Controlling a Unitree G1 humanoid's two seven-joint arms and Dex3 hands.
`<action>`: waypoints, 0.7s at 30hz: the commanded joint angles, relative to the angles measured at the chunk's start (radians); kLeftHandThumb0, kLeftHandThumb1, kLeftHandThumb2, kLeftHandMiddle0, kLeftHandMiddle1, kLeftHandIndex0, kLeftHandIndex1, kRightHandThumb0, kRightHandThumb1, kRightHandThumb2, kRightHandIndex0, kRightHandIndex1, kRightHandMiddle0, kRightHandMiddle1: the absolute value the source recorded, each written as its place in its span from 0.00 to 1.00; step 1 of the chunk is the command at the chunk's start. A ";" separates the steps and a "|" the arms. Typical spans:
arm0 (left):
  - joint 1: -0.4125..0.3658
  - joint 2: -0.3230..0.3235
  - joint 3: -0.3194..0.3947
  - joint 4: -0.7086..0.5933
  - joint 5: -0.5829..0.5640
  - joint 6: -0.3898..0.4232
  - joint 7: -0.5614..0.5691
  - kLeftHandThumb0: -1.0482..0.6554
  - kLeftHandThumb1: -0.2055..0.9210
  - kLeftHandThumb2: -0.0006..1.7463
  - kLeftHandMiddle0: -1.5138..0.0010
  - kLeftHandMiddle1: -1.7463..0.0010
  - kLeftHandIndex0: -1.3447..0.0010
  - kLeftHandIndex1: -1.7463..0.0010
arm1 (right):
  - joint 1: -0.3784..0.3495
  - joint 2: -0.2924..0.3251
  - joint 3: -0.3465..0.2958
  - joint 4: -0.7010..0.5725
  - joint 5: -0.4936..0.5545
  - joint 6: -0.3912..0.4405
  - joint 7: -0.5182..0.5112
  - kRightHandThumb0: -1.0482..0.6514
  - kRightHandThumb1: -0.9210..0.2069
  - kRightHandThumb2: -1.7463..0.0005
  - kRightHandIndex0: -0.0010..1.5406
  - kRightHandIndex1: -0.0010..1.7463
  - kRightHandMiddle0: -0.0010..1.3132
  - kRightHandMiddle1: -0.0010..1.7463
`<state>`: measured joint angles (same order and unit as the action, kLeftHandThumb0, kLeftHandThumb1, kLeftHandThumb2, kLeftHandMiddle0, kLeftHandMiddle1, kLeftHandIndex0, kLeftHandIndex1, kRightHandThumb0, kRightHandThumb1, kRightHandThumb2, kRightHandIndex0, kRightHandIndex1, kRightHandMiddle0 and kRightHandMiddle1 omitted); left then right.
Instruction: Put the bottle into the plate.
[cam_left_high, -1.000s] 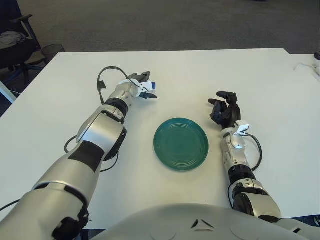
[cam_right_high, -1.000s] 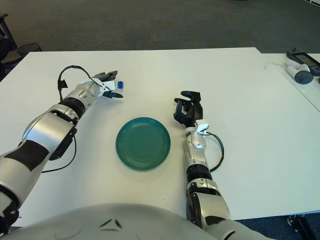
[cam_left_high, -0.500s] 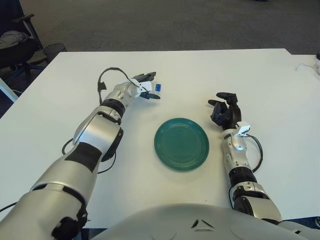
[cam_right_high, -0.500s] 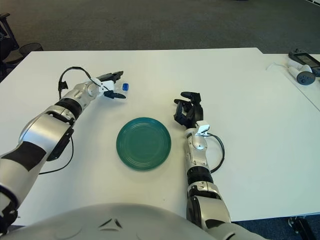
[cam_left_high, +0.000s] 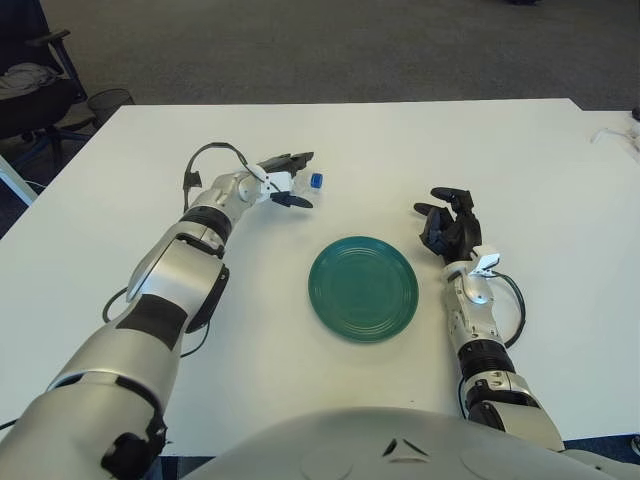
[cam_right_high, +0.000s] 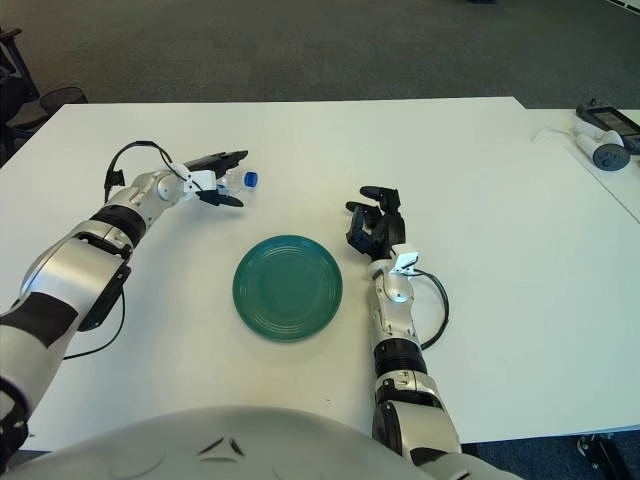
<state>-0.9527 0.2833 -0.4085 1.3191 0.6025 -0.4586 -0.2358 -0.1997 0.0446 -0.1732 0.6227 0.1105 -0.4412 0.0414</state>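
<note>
Reaching across the table (cam_left_high: 330, 130), the left hand (cam_left_high: 278, 180) sits right at the bottle (cam_left_high: 300, 181), which lies on its side on the white top, up and to the left of the green plate (cam_left_high: 362, 287). The blue cap (cam_left_high: 316, 180) points right, away from the hand, so the bottle's long axis runs roughly left to right, in line with the forearm. One dark finger stretches over the bottle and another shows below it, so the hand brackets the body, but whether those fingers actually press on it or just flank it is something I cannot tell from either eye. My read: no grasp yet.

The plate is well apart from the bottle, down and to the right, so the carry runs diagonally toward the robot's middle. The left hand is clearly the nearer one; the right hand (cam_right_high: 376, 225) shows just right of the plate, fingers curled and holding nothing.

Hard to make out: the bottle's clear body nearly vanishes against the white table and the white parts of the hand, so only the cap reads well. Contact between fingers and bottle is hidden.
</note>
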 joint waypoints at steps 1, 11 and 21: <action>0.100 0.000 -0.050 0.033 0.029 -0.034 -0.103 0.12 0.93 0.06 1.00 1.00 1.00 1.00 | 0.084 0.019 -0.002 0.074 0.016 0.087 -0.004 0.41 0.32 0.37 0.23 0.60 0.04 0.82; 0.147 0.070 -0.127 0.005 0.057 -0.188 -0.100 0.09 0.95 0.06 1.00 1.00 1.00 1.00 | 0.083 0.019 -0.002 0.076 0.018 0.095 0.001 0.40 0.32 0.38 0.23 0.59 0.07 0.81; 0.194 0.135 -0.223 -0.037 0.091 -0.336 -0.102 0.07 0.96 0.06 1.00 1.00 1.00 1.00 | 0.087 0.015 -0.001 0.080 0.017 0.099 0.004 0.38 0.30 0.40 0.24 0.58 0.07 0.81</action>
<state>-0.8816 0.4162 -0.5489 1.2544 0.6062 -0.7769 -0.2607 -0.1995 0.0444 -0.1724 0.6235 0.1106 -0.4362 0.0426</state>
